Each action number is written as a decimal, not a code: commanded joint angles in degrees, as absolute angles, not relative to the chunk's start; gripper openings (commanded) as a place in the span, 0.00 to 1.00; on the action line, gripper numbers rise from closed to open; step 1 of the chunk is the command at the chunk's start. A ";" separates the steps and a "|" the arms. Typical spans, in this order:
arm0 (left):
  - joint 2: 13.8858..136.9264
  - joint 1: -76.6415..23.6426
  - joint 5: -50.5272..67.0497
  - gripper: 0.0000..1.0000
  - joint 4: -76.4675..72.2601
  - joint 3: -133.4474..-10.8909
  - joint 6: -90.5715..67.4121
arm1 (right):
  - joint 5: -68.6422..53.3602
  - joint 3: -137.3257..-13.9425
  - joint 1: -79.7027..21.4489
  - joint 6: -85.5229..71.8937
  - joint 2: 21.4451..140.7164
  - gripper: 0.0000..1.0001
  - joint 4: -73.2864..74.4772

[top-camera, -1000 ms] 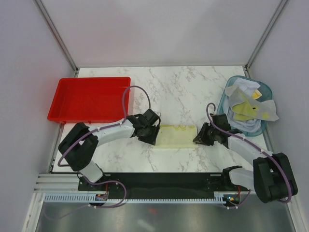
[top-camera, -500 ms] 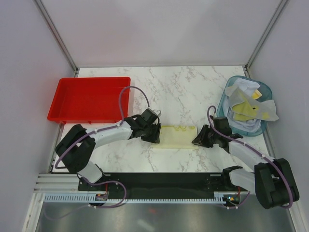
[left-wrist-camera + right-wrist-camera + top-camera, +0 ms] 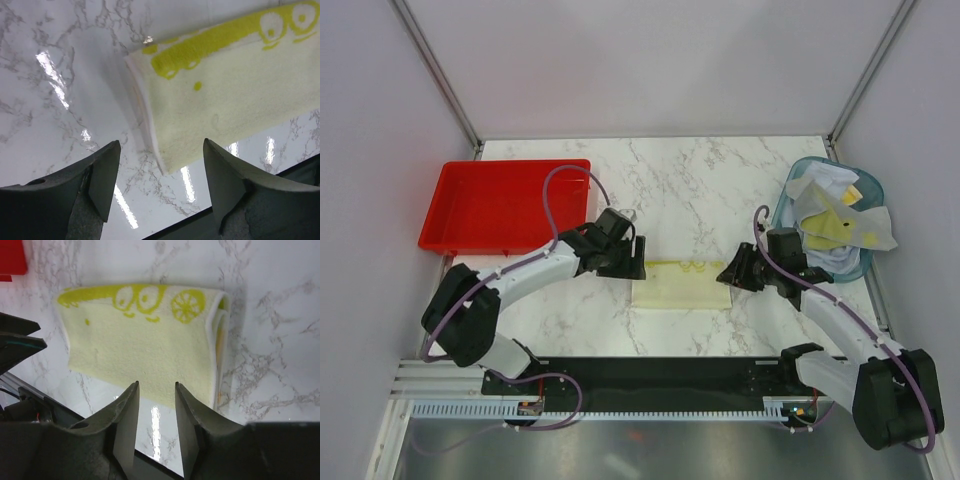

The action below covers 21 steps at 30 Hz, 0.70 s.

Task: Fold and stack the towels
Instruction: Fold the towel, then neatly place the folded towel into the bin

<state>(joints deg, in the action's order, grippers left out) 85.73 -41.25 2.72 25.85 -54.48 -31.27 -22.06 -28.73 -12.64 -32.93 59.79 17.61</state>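
Note:
A pale yellow towel (image 3: 682, 284) with lemon prints lies folded into a flat strip on the marble table, near the front middle. My left gripper (image 3: 635, 262) hovers open just off its left end; in the left wrist view the towel (image 3: 235, 95) lies beyond the left gripper (image 3: 161, 142), with nothing between the fingers. My right gripper (image 3: 725, 275) stands at the towel's right end, open by a narrow gap and empty. In the right wrist view the right gripper (image 3: 156, 384) hangs above the near edge of the towel (image 3: 145, 350). More towels (image 3: 835, 220) are heaped at the right.
The heap of white, grey and yellow cloths fills a translucent teal basket (image 3: 782, 215) at the right edge. A red tray (image 3: 505, 205) sits at the back left. A black rail (image 3: 660, 375) runs along the near table edge.
The left gripper has let go, opened wider and drawn back from the towel's left end. The right gripper has opened a little and lifted slightly. The towel stays folded on the table.

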 commanded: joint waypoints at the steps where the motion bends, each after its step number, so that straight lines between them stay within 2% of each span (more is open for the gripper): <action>1: 87.35 -38.94 5.69 0.75 24.09 -53.53 -29.97 | -23.11 -33.39 -12.92 -29.53 58.18 0.44 20.39; 2: 87.80 -38.33 6.76 0.75 21.91 -52.74 -29.88 | -23.20 -35.05 -12.83 -29.27 57.92 0.51 21.43; 4: 89.55 -38.23 8.25 0.74 20.05 -52.21 -29.97 | -22.77 -37.25 -12.92 -28.22 57.48 0.57 22.41; 10: 93.77 -38.85 9.40 0.69 16.53 -51.07 -31.11 | -21.36 -40.16 -12.92 -26.28 57.04 0.70 25.05; 21: 98.43 -42.45 8.17 0.57 15.64 -53.17 -35.24 | -20.92 -40.17 -12.92 -25.14 55.55 0.73 26.45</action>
<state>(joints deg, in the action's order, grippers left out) 95.22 -40.82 7.86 16.49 -52.12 -32.32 -21.91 -38.35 -12.64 -26.48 56.71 25.93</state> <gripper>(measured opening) 0.587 0.732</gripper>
